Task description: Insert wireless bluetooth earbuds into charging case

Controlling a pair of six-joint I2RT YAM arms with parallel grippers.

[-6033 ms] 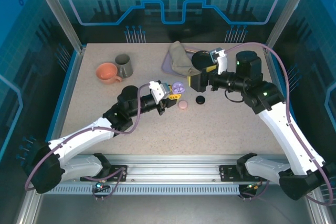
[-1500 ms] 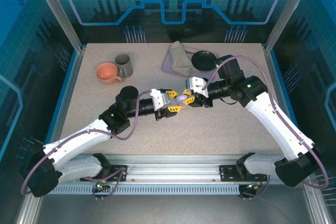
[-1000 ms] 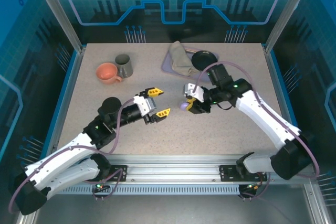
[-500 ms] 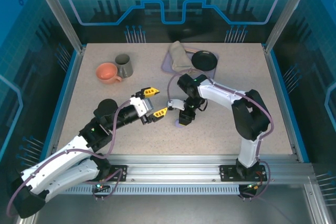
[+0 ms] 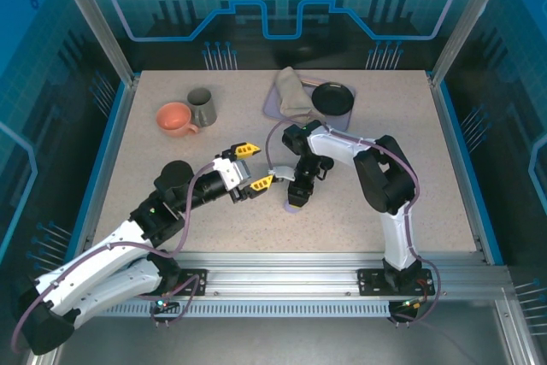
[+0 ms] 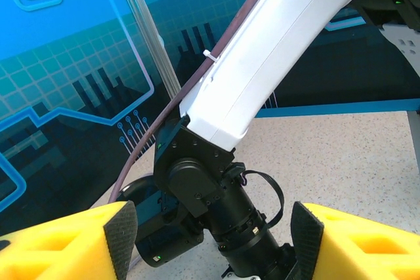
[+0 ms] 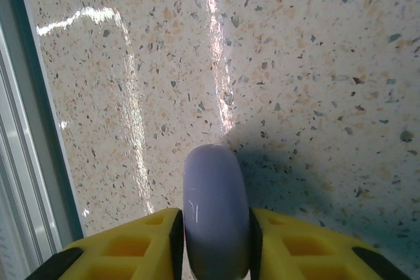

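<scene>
Right wrist view: a lilac charging case (image 7: 215,204) is seen edge-on, pinched between the two yellow fingers (image 7: 125,250) of the right tool (image 7: 216,237), which is closed against both of its flat faces. The case is held low over the speckled worktop (image 7: 295,50), and its shadow is cast to the right; whether it touches the surface cannot be told. Whether earbuds lie inside it cannot be told either.

From the top external view, the case (image 5: 293,205) is made out as a small lilac patch beneath the right tool (image 5: 297,197), near the middle of the worktop (image 5: 444,177). The right arm (image 5: 342,144) is folded back on itself, so that the tool is pointed downward. Just to the left, the left tool (image 5: 255,167) is spread wide, and nothing is held in it.

In the left wrist view, the left tool (image 6: 213,237) is shown with its fingers well apart at the bottom corners, and the white link and black joint of the right arm are framed between them.

Along the far side, an orange cup (image 5: 175,119) is set just beside a grey mug (image 5: 202,107). Further right, a crumpled cloth (image 5: 293,96) is laid over a lilac mat (image 5: 270,108), next to a black round dish (image 5: 332,98).
</scene>
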